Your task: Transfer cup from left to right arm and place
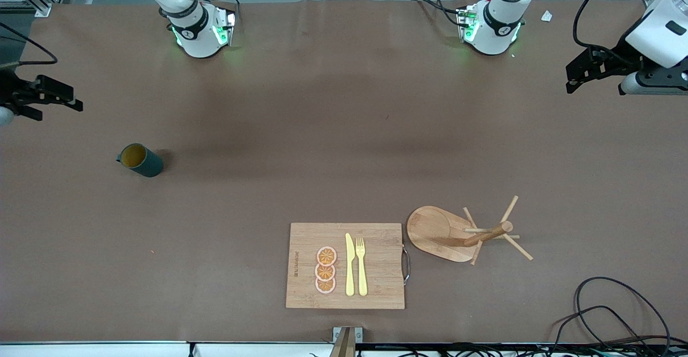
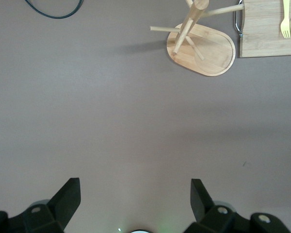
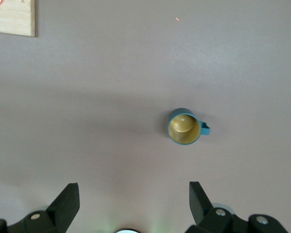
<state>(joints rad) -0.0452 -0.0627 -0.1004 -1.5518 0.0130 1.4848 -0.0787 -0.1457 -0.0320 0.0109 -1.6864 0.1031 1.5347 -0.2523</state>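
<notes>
The cup (image 1: 141, 159) is a dark teal mug with a yellow inside and a side handle. It stands upright on the brown table toward the right arm's end. In the right wrist view the cup (image 3: 184, 127) shows mouth up, clear of the fingers. My right gripper (image 1: 56, 104) hangs open over the table edge at that end, apart from the cup, and nothing is between its fingers (image 3: 68, 201). My left gripper (image 1: 572, 80) hangs open and empty over the left arm's end of the table, with bare cloth between its fingers (image 2: 70, 196).
A wooden mug tree (image 1: 473, 233) with pegs stands nearer the front camera, toward the left arm's end. Beside it lies a cutting board (image 1: 376, 287) with a yellow knife (image 1: 350, 264), a fork (image 1: 361, 265) and orange slices (image 1: 325, 270). Black cables (image 1: 607, 314) lie at the front corner.
</notes>
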